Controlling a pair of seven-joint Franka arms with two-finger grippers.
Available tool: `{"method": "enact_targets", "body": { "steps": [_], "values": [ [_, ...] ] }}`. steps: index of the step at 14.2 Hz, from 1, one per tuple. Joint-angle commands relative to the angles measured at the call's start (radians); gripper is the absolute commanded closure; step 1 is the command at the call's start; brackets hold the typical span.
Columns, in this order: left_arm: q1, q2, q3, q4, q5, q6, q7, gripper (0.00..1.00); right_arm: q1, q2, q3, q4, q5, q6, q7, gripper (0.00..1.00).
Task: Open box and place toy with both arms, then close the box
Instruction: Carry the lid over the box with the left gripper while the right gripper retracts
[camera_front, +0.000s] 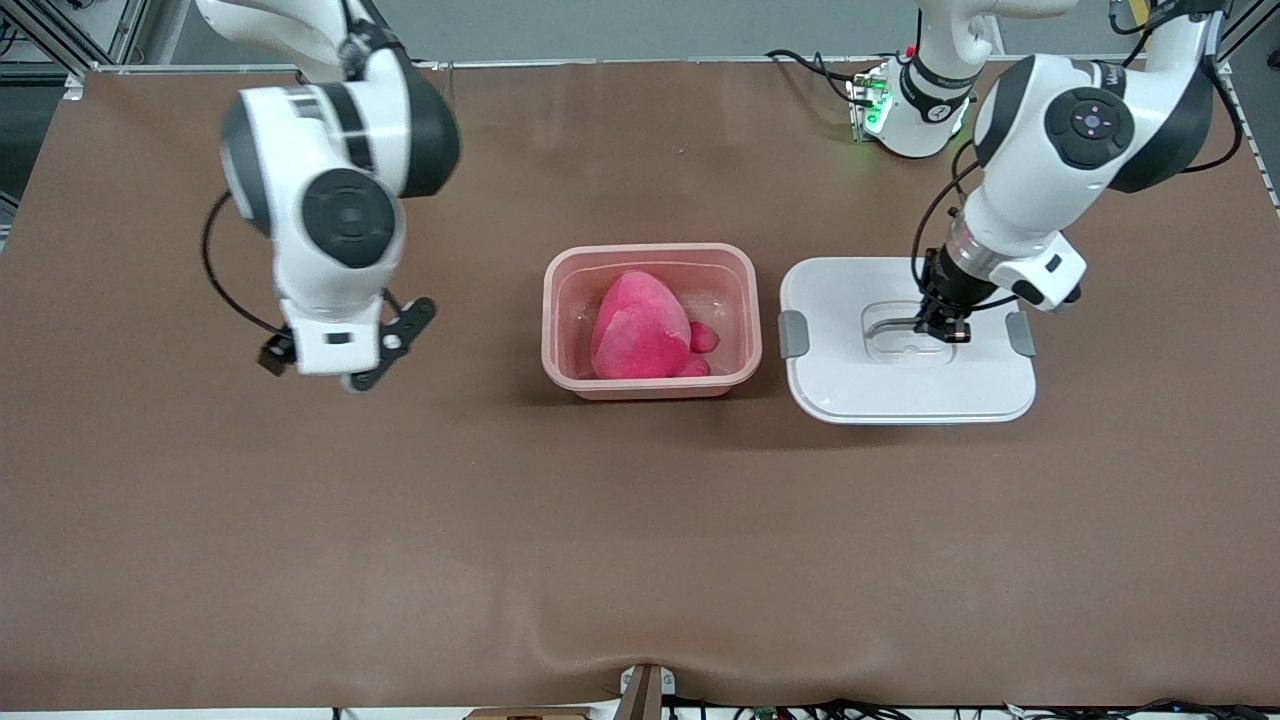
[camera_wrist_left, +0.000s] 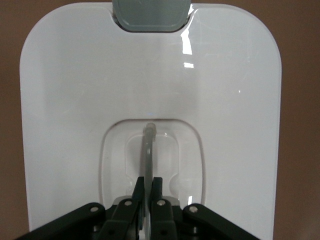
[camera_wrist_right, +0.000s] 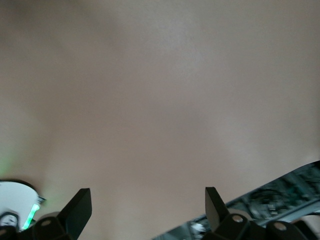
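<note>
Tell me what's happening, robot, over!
Left gripper shut on lid handle, beside the box. Right gripper open, over bare table, moving. Toy in open box. Nothing in the way.

Even overhead light, soft shadows under the box; white glare streaks on the lid (left wrist view); right wrist view hazy, washed-out

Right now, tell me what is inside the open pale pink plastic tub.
Inside the pale pink plastic tub lies the bright pink plush toy, nothing else visible. The toy covers part of the tub's floor, so anything beneath it cannot be seen.
</note>
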Motion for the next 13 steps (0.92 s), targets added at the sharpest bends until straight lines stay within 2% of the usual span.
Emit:
{"method": "enact_targets", "body": {
  "steps": [1,6,8,13],
  "values": [
    [0.002,0.016,-0.031,0.043,-0.009,-0.002,-0.044,1.00,-0.103,-0.037,0.021,-0.019,0.115,-0.007,0.063,0.00],
    [-0.002,0.050,-0.077,0.089,-0.009,-0.002,-0.121,1.00,-0.308,-0.072,0.021,-0.021,0.247,-0.001,0.063,0.00],
    [-0.002,0.067,-0.100,0.111,-0.009,-0.002,-0.158,1.00,-0.374,-0.085,0.022,-0.025,0.261,-0.001,0.065,0.00],
    [-0.004,0.093,-0.156,0.134,-0.005,-0.004,-0.179,1.00,-0.442,-0.114,0.021,-0.033,0.306,0.000,0.195,0.00]
  ]
}}
